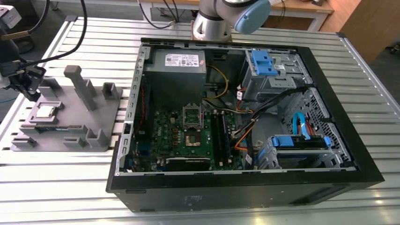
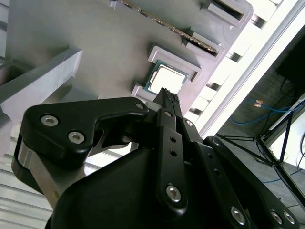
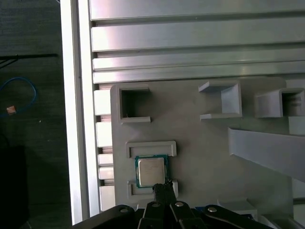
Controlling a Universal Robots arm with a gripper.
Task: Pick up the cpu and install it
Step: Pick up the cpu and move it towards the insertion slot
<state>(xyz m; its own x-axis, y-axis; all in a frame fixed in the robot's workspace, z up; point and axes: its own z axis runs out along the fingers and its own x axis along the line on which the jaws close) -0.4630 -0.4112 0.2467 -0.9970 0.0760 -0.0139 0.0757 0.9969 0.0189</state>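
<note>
cpu (image 3: 151, 171) seated in grey tray (image 3: 200, 143) pocket; jaws closed, empty, hovering close over it.

A silver ribbed aluminium table (image 1: 62, 187) carries a flat grey plastic fixture tray (image 1: 109, 117) and, just beside it, a black open computer case (image 1: 250, 190).

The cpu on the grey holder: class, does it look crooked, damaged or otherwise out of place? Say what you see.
Nothing stands out. The cpu lies flat and square between the two raised brackets of the grey holder, undamaged as far as shows. The gripper, fingers together, is near its edge.
</note>
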